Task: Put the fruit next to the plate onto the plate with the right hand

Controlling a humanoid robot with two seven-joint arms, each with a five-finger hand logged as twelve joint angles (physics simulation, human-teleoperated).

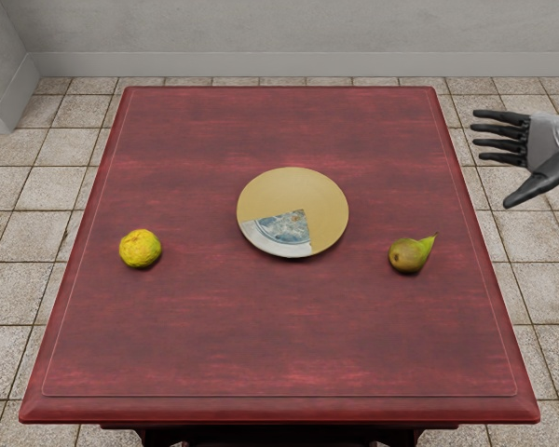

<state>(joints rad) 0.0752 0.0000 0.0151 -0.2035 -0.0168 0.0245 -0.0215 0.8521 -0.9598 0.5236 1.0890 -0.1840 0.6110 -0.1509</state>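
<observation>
A tan plate [293, 205] with a blue-grey wedge pattern lies at the middle of the red table. A green-brown pear [411, 253] lies on the table a short way to the plate's right. A bumpy yellow citrus fruit [141, 249] sits farther off to the plate's left. My right hand [512, 144] hovers off the table's right edge, up and to the right of the pear, its dark fingers spread and holding nothing. The left arm does not show.
The red wooden table [279, 354] stands on a tiled floor, with a grey wall along the back and a wall corner at the upper left. Only the plate and the two fruits lie on the tabletop.
</observation>
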